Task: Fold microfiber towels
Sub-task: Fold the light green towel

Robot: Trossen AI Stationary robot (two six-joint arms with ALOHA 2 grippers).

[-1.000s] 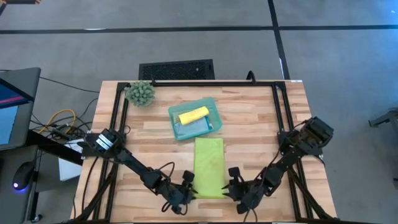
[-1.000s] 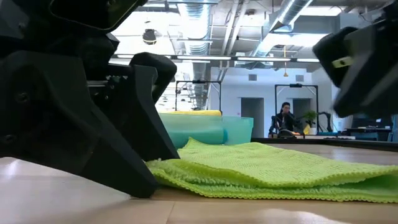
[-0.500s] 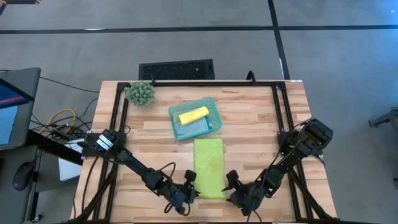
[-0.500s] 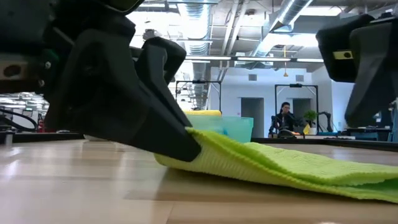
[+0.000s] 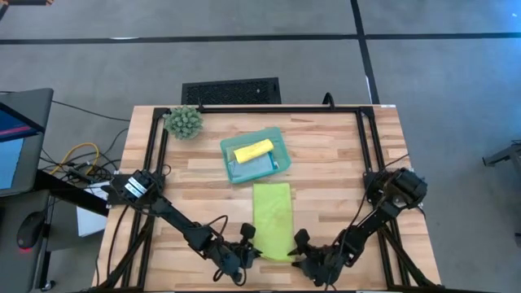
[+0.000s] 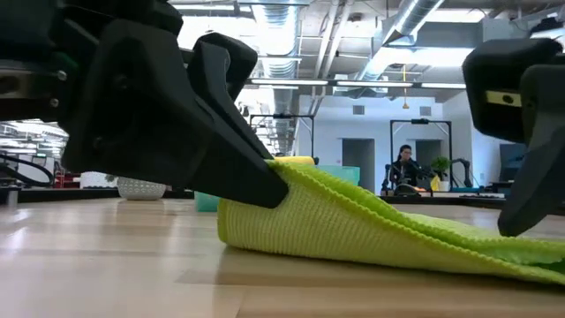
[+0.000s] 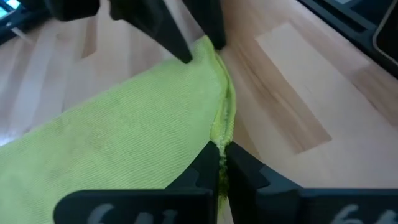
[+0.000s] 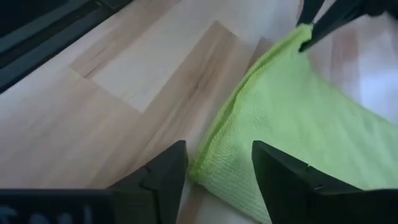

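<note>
Just below the teal tray [image 5: 255, 155], one lime green towel [image 5: 272, 220] lies folded on the desk [image 5: 342, 163]; left gripper [image 7: 222, 163] pinches its near corner, lifting it, right gripper [image 8: 216, 163] spread at the other corner. Two more towels, yellow [image 5: 253, 150] and light blue [image 5: 252, 168], sit in the tray.

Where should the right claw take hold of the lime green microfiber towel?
At the near right corner of the lime green microfiber towel, sliding in low from the table's front edge: the doubled hem sits between the open right claw, while the left claw pinches the opposite corner.
</note>
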